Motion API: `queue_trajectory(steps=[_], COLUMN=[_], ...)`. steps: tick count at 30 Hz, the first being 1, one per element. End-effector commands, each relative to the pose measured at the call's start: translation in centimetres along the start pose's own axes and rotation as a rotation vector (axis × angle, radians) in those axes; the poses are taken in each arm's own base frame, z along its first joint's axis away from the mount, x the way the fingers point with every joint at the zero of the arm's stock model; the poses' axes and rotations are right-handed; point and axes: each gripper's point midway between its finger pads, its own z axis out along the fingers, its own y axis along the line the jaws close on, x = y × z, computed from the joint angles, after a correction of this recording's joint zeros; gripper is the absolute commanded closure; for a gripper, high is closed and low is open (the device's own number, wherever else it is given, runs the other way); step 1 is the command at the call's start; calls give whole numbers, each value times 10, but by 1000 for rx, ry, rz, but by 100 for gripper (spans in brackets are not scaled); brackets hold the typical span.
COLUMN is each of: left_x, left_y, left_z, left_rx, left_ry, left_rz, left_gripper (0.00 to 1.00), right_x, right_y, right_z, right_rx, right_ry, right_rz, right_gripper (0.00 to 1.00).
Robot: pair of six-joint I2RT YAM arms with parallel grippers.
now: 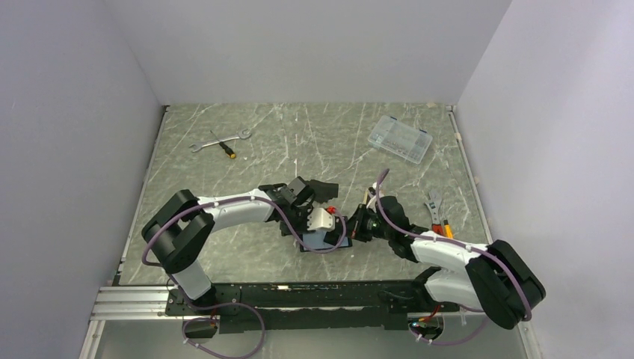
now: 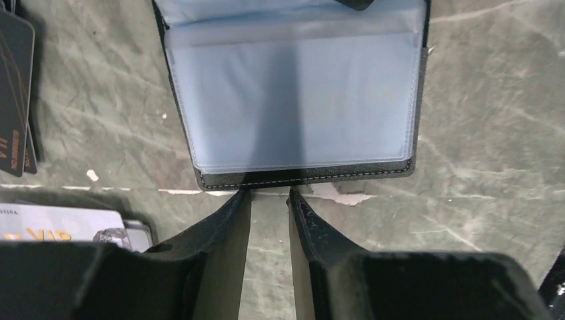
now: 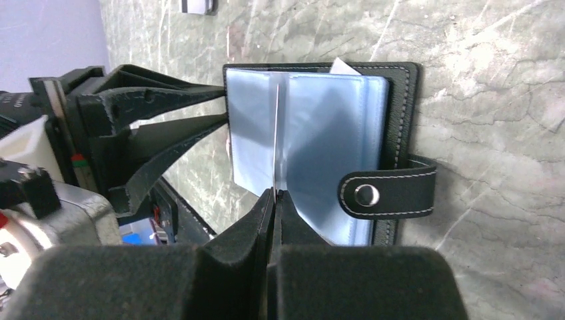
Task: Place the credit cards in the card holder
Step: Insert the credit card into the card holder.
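Dark cards, cut off at nine o'clock, lie on the marbled green tabletop. The left gripper, fingers apart, meets the stitched edge of the open black card holder at twelve. The right gripper pinches its glossy pale-blue leaf upright, snap tab at three.

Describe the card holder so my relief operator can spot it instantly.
Look at the middle of the grey marbled table. The card holder lies open there: black stitched cover, pale blue sleeves inside. Unlike the flat dark cards beside it, it has a strap with a silver snap.
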Motion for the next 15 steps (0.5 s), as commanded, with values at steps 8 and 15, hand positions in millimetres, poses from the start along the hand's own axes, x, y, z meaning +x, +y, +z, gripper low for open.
queue_trajectory(steps=[8, 15], left_x=[0, -5], left_y=[-14, -9], left_z=[2, -14], left_rx=[54, 58], left_ry=[4, -28], left_rz=[-28, -66], left_gripper=[68, 70], right_x=[-24, -36], right_y=[28, 22], right_z=[-8, 1], right_rx=[-99, -93], right_ry=[0, 1], right_rz=[-80, -93], right_gripper=[100, 100])
